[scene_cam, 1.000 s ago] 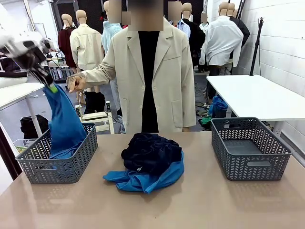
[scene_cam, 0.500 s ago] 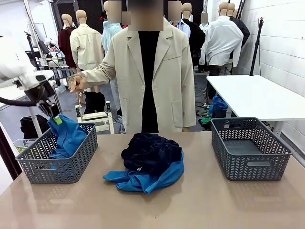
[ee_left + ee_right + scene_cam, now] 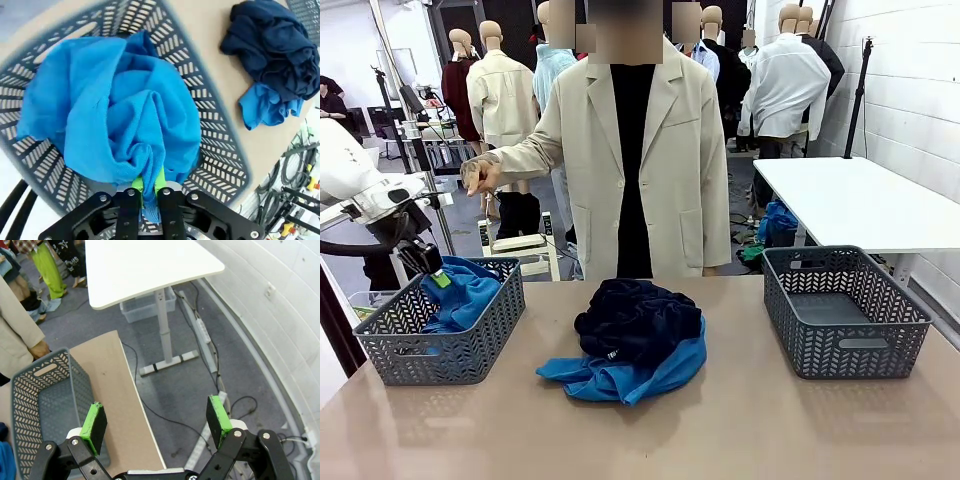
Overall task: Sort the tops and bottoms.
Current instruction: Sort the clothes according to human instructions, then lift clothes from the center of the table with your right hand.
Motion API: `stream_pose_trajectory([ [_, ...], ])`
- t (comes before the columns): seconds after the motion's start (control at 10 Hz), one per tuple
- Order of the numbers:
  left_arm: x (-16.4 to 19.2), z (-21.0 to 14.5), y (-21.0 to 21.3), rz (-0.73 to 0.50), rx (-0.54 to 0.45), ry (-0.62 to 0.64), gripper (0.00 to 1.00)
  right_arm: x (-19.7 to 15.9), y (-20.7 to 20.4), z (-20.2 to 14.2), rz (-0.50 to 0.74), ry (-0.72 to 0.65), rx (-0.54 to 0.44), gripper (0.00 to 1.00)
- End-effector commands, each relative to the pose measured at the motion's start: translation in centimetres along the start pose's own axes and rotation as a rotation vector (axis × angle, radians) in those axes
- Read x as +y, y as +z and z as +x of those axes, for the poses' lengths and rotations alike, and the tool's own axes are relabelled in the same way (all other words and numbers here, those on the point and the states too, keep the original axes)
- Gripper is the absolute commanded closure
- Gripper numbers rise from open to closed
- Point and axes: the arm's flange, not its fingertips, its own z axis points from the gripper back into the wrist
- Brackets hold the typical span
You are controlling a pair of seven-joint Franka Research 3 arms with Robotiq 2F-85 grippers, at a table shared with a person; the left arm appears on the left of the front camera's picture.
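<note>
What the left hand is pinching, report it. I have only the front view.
Observer: The left hand is shut on a fold of the top, which lies bunched inside the left basket.
Operator: Now give me the right hand.
Observer: The right hand is open and holds nothing. It points down at the floor just past the edge of the table, beside the right basket.

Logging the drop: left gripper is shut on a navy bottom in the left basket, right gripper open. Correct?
One error: the left gripper is shut on a bright blue top, not navy, as the left wrist view shows. It is in the left basket, and the right gripper is open.
</note>
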Motion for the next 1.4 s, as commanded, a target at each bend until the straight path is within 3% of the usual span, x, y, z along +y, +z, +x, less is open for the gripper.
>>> stream_pose_trajectory([
  [0.0, -1.6, -0.7, 1.5, 0.095, -0.067, -0.053, 0.8, 0.0, -0.1, -0.2, 0.005, -0.013, 0.006, 0.0],
  [0.4, -4.5, -1.7, 5.8, 0.192, -0.157, -0.086, 0.01, 0.0, -0.1, -0.2, 0.005, -0.013, 0.006, 0.0],
  [0.7, -6.4, -3.7, 11.5, 0.286, -0.284, -0.12, 0.0, 0.0, -0.1, -0.2, 0.005, -0.013, 0.006, 0.0],
  [0.9, -7.4, -5.5, 14.8, 0.415, -0.334, -0.114, 0.0, 0.0, -0.1, -0.2, 0.005, -0.013, 0.006, 0.0],
  [1.3, -11.0, -9.3, 19.3, 0.446, -0.466, -0.206, 0.0, 0.0, -0.1, -0.2, 0.005, -0.013, 0.006, 0.0],
])
